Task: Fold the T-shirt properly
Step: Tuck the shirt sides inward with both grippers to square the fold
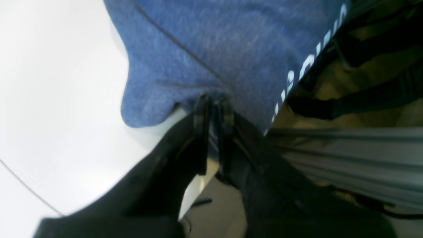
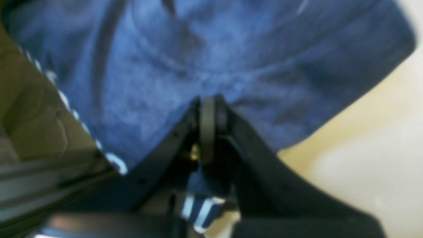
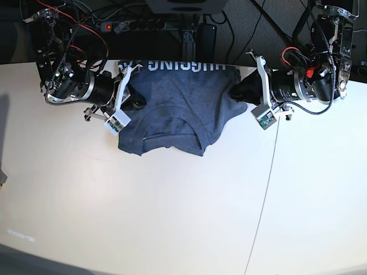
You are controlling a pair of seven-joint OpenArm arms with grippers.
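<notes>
Across the T-shirt (image 3: 172, 97) — "HUGGING" in white; both arms' fingers (image 1: 201, 112) pinch its cloth.

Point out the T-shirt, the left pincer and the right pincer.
T-shirt (image 3: 178, 97): base view, middle of the blue-grey body.
left pincer (image 1: 214, 99): left wrist view, between fingertips pinching cloth.
right pincer (image 2: 208, 100): right wrist view, between fingertips closed on cloth.

**White desk, dark cluttered back edge**

Here's a broad white desk (image 3: 172, 217) filling the overhead view, brightly and evenly lit, with a thin seam (image 3: 265, 195) running down its right part. Beyond the far edge it goes dark: a black power strip (image 3: 135, 25) with a glowing red switch, and loose cables (image 3: 252, 23) trailing. A soft shadow darkens the desk's near-left corner.
</notes>
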